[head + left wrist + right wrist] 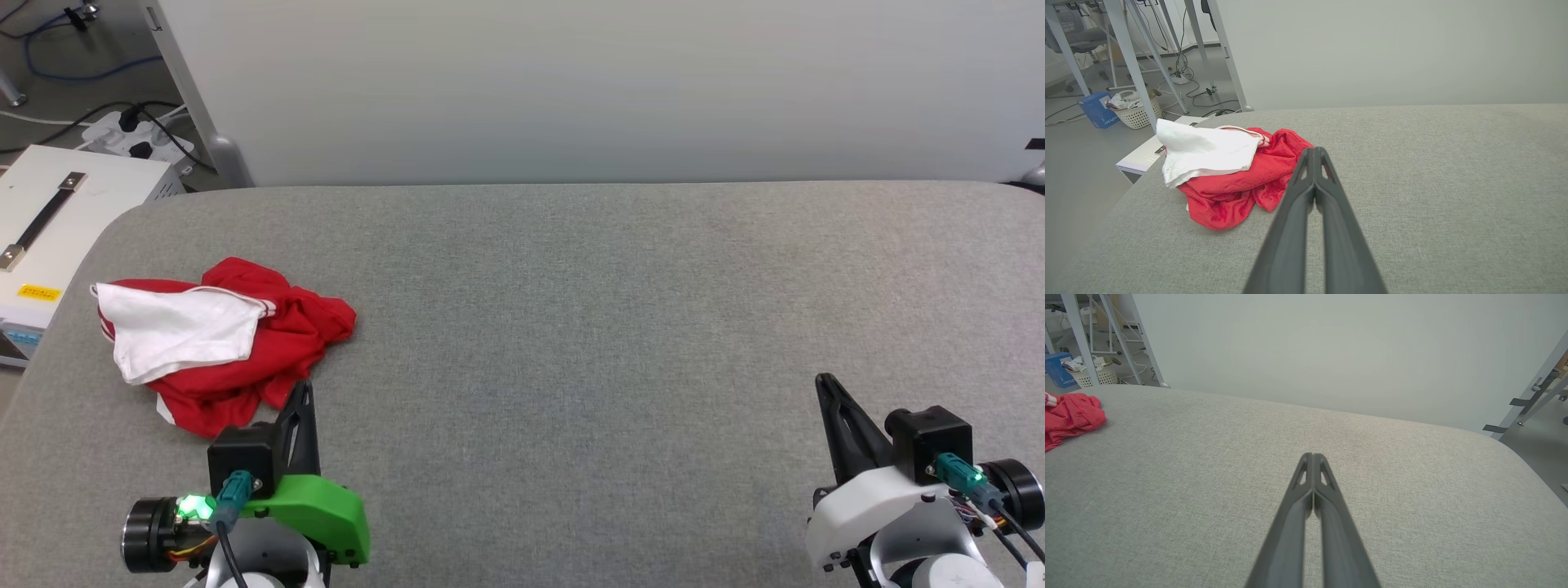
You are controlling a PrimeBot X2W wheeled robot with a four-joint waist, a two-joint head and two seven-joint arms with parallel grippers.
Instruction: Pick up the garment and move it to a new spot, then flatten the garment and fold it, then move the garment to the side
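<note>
The garment (220, 343) lies crumpled at the left of the grey table (612, 310). It is probably light, soft and floppy, so a raised red fold at its near edge looks best to pinch. The left gripper (304, 390) is closed and empty just beside that edge. The right gripper (823, 382), also closed, is well apart.

Wide open tabletop, one heap at your left
You have bare grey table (620, 327) from the crumpled red-and-white garment (220, 343) across to the right edge; the heap lies near the left edge, just ahead of your left gripper (306, 385). A pale wall panel (571, 82) closes the far side, and a white box with a handle (49, 220) stands just off the left edge
</note>
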